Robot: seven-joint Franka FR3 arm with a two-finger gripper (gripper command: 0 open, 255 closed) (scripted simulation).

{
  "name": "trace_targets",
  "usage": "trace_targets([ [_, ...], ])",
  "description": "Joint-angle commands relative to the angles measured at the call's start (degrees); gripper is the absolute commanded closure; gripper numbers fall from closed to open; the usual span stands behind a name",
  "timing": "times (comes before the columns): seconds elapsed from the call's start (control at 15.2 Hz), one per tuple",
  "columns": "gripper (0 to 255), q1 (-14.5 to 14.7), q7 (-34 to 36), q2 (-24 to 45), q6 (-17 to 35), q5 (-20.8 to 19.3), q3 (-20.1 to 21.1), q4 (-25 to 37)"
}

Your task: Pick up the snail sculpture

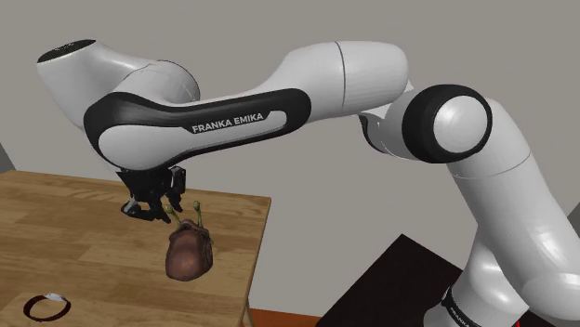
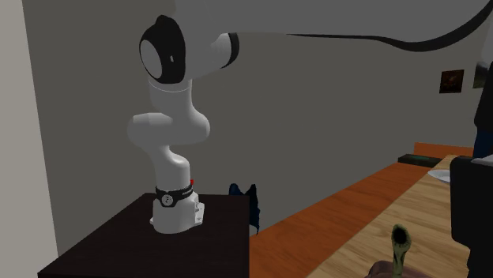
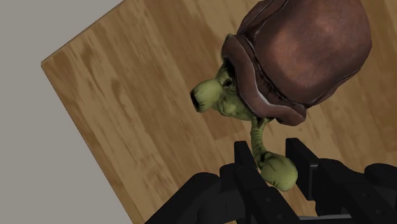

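Wrist view: snail sculpture (image 3: pixel 299 60), brown shell, green head and two eye stalks, sits on the wooden desk (image 3: pixel 127 108). One stalk runs back toward the camera, and its bulb lies between the fingers of the gripper (image 3: pixel 270 156). Jaws are narrow. The bulb fills the gap and appears touched on both sides, so the hold looks to be on the stalk tip alone, not on the shell.

Shoulder view: the snail sculpture (image 1: pixel 191 249) is close to the desk edge that faces the stand and well short of the far corner. The gripper (image 1: pixel 153 209) is just above and beside it. A dark ring (image 1: pixel 46 305) lies near the desk's front edge, well apart.

Risks, judged from this:
- The bulb is rounded and small, so on lifting it may squeeze out of the pads and the grip would be lost.
- The heavy shell hangs off to one side of the hold. The body may swing or pivot about the stalk once the desk no longer carries it.
- If it slips near that edge, it could roll off the desk.
- The stalk is thin and may not take the load.
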Motion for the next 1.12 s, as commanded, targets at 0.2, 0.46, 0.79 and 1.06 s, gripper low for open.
trace_targets([
  [0.2,255,-0.1,0.0,0.0,0.1,0.0,0.0,-0.2],
  [0.46,255,0.8,-1.0,0.1,-2.9,0.1,0.0,3.3],
  [0.79,255,2.4,-2.5,0.9,-7.1,-0.1,-0.3,8.8],
  [1.06,255,4.3,-3.9,2.2,-10.9,-0.6,-0.8,14.6],
])
